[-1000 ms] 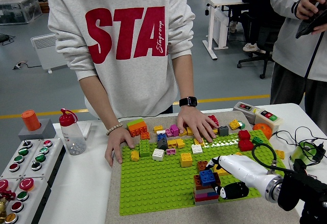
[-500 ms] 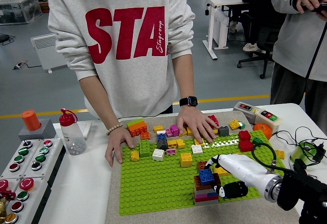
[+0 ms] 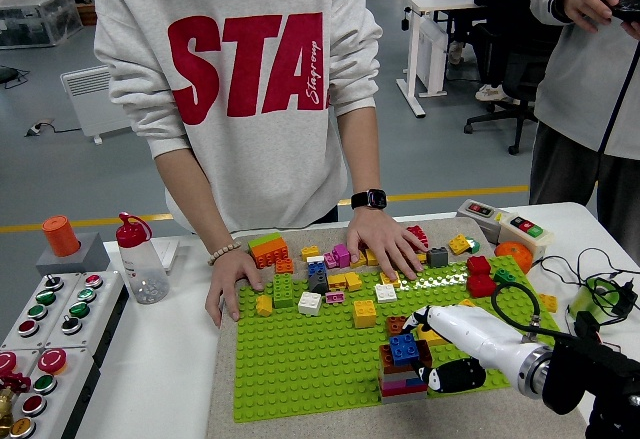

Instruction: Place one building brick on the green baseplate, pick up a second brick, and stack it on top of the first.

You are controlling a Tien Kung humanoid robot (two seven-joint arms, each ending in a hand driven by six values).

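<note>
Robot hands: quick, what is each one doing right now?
Left hand: not in view.
Right hand: at the brick stack on the green baseplate; grip cannot be told.

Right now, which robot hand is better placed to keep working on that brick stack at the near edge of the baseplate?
The right. The right robot hand is already at the brick stack on the green baseplate, its fingers beside the blue brick on top. No left arm shows anywhere in the head view.

High head view over table (image 3: 160,359)
</note>
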